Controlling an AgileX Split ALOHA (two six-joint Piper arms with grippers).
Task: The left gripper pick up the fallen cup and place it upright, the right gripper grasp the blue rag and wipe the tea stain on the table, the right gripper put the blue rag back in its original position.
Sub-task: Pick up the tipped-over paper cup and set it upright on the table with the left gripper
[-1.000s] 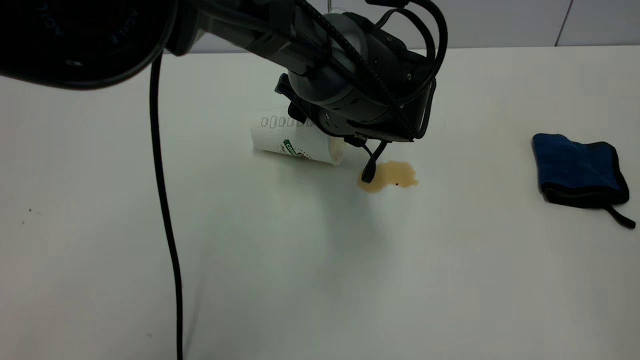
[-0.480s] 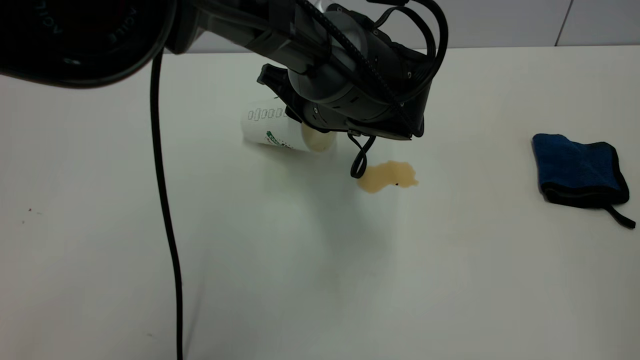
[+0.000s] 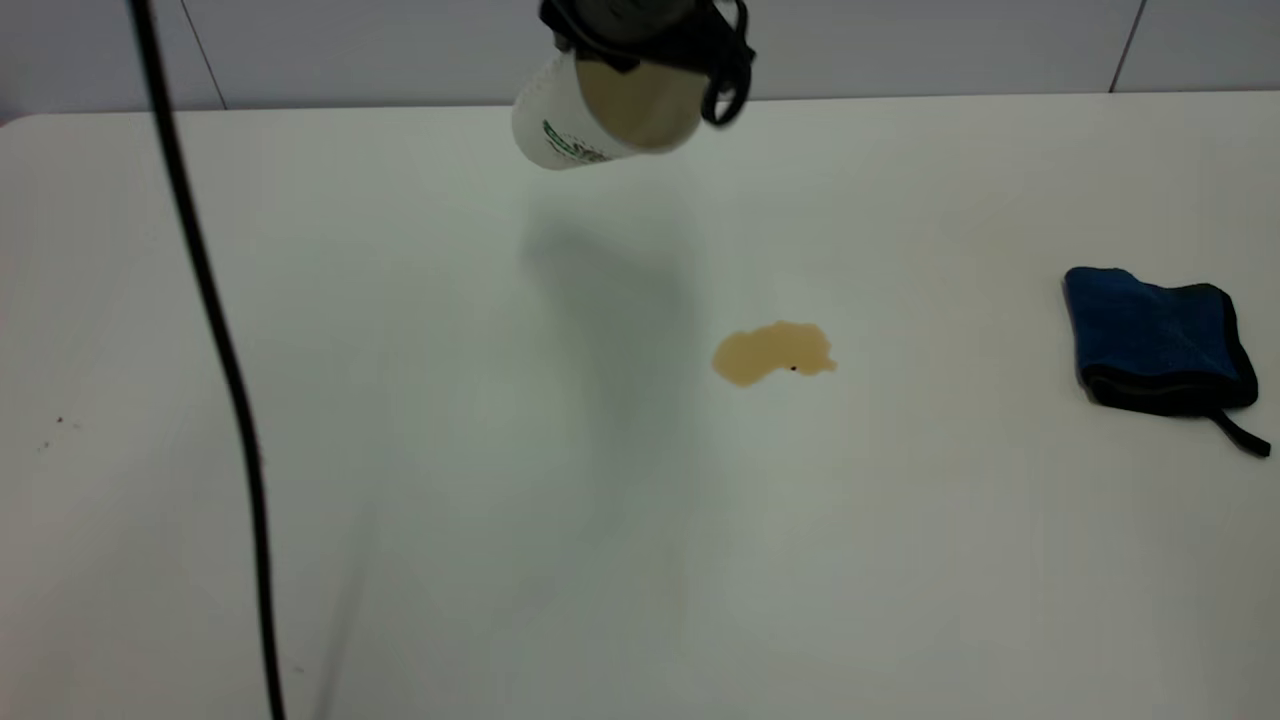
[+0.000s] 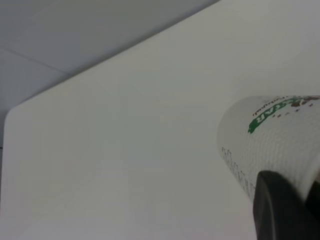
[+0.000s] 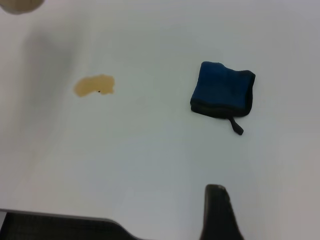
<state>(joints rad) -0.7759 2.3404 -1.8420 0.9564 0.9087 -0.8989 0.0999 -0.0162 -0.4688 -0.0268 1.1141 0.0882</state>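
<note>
Left gripper [image 3: 640, 25] pinching the cup [image 3: 600, 115], held tilted high over the table's [image 3: 500, 500] far side, well apart from the stain [image 3: 772, 353]. Turning mouth up before lowering; releasing only once the base is sitting flat. Right gripper [image 5: 220, 212] idling, spread unclear; rag [image 3: 1155, 335] lying untouched at right.

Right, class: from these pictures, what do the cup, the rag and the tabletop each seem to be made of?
The cup: probably paper, matt white with a fine dimpled texture and printed green logo.
The blue rag: soft cloth, likely microfibre; it lies folded, with fuzzy nap and black stitched edging.
The table: smooth white, faintly glossy, possibly laminate or plastic; the tea stain pools on top instead of soaking in.
</note>
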